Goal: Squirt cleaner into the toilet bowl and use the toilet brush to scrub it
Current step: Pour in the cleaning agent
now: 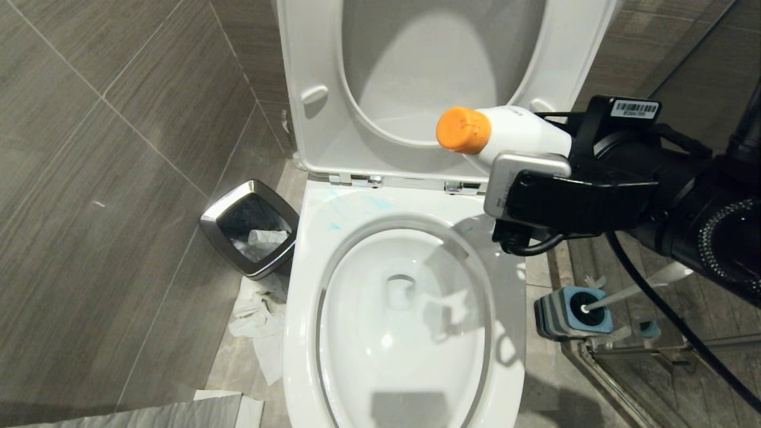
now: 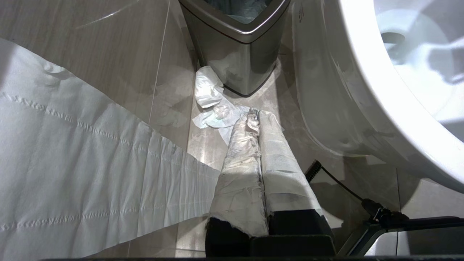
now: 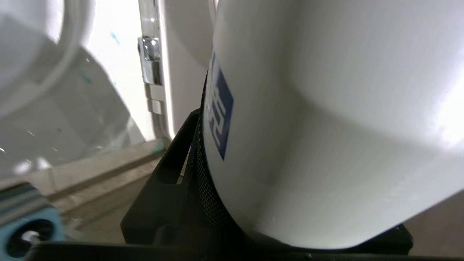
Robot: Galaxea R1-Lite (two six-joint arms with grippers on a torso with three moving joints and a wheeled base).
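Head view showed you the right gripper (image 1: 523,169) clamped on a white cleaner bottle (image 1: 517,134), tipped sideways, orange cap (image 1: 464,129) over the toilet bowl (image 1: 404,333). The toilet brush (image 1: 630,291) stood in its blue holder (image 1: 574,312); your left gripper (image 2: 259,119) was closed beside the bowl.

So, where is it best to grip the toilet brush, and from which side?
Probably the bare white handle of the toilet brush, approached from above: its head sits in the blue-and-grey holder and the handle leans up and away from the toilet bowl.
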